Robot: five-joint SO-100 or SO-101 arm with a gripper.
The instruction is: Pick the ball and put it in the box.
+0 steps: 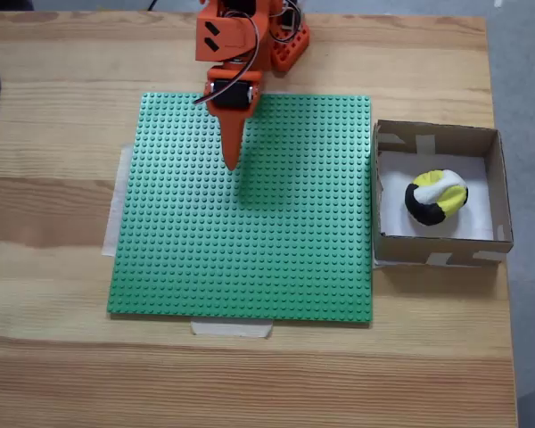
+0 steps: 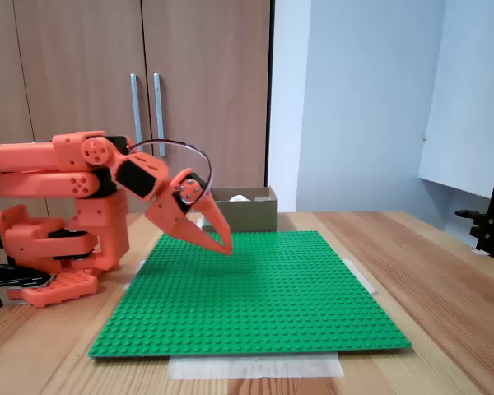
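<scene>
We have the small soft ball with white, yellow and black patches (image 1: 436, 197) sitting inside the shallow square brown cardboard box with its white bottom (image 1: 439, 139), at the right edge of the wooden bench (image 1: 62, 259) in the fixed view from above. We see the orange two-finger tool (image 1: 233, 160) well apart from it, to the left in that view, over the upper part of the green studded baseplate (image 1: 250, 267), tip pointing toward the plate's middle. Its fingers are pressed together into one narrow point with nothing between them. In the fixed view from the side, the tool (image 2: 225, 244) angles down with its tip just above the studs, the orange arm (image 2: 49, 169) stretched level behind it, and the box (image 2: 245, 211) stands beyond the plate's far edge, a bit of white peeking over its rim.
</scene>
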